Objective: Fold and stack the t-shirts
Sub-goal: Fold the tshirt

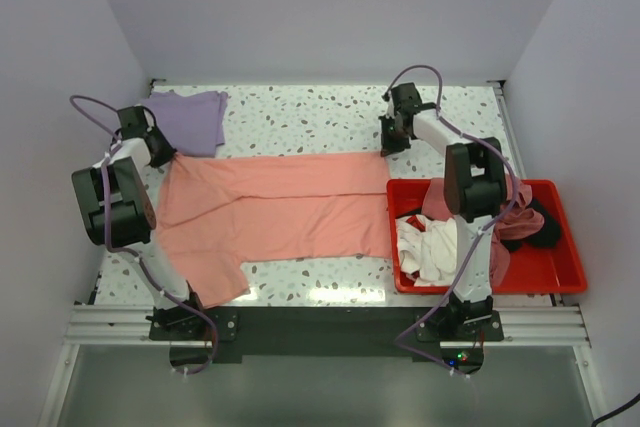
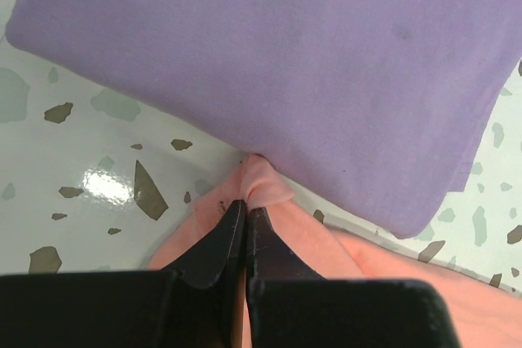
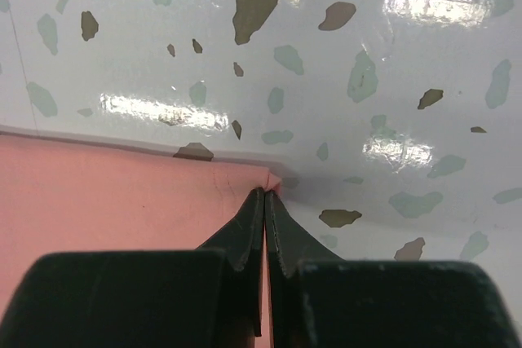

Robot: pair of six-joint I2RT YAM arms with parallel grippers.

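A large salmon-pink t-shirt (image 1: 280, 209) lies spread across the middle of the table. My left gripper (image 1: 163, 157) is shut on its far left corner (image 2: 263, 181), right beside a folded lavender-purple t-shirt (image 1: 190, 117). My right gripper (image 1: 392, 144) is shut on the pink shirt's far right corner (image 3: 122, 201), pinching a small fold of cloth at the fingertips. The purple shirt (image 2: 277, 63) fills the upper part of the left wrist view. More t-shirts, white (image 1: 428, 247), dusty pink and black (image 1: 540, 227), lie bunched in the bin.
A red plastic bin (image 1: 565, 277) stands at the right, its left side meeting the pink shirt's right edge. White walls close in the table at the back and both sides. Bare terrazzo tabletop (image 1: 300, 112) shows between the purple shirt and my right gripper.
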